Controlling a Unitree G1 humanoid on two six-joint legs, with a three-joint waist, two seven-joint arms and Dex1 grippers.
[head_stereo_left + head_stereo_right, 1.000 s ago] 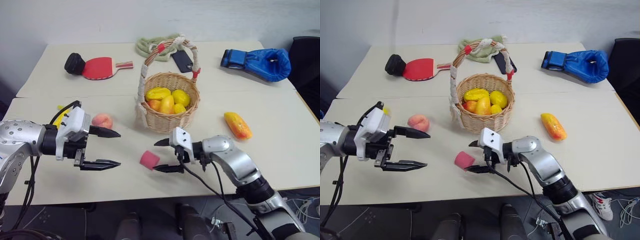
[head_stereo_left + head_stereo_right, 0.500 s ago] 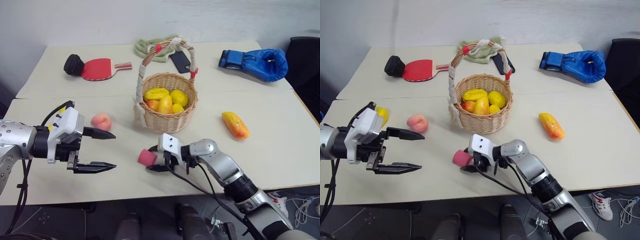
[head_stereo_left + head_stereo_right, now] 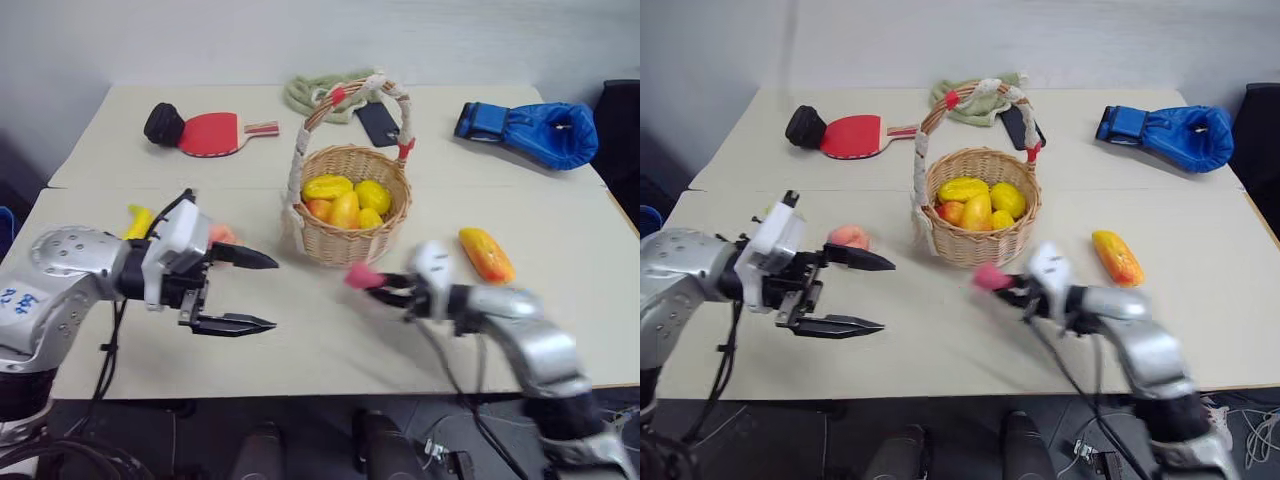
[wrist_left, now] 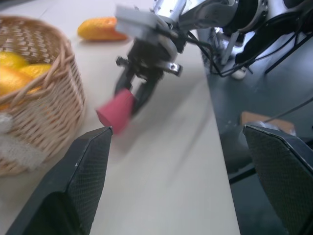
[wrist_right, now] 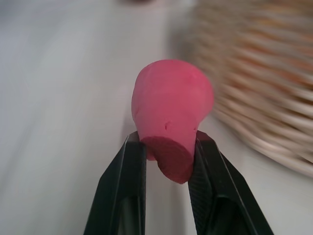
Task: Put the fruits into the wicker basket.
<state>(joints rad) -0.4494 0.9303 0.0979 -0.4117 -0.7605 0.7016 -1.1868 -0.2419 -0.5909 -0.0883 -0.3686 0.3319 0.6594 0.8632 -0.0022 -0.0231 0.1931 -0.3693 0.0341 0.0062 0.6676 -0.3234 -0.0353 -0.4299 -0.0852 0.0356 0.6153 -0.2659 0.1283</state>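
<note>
Beside the wicker basket point(image 3: 975, 215) — at its 6 o'clock — the right gripper point(image 3: 1002, 285) pinches a pink block point(image 3: 989, 276). Left gripper point(image 3: 865, 293) spread wide; peach point(image 3: 848, 236) at the basket's 9 o'clock, mango point(image 3: 1116, 257) at 3 o'clock.

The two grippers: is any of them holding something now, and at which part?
The right gripper holds the pink block, its fingers pinching the narrower cut end. The left gripper is open and holds nothing.
</note>
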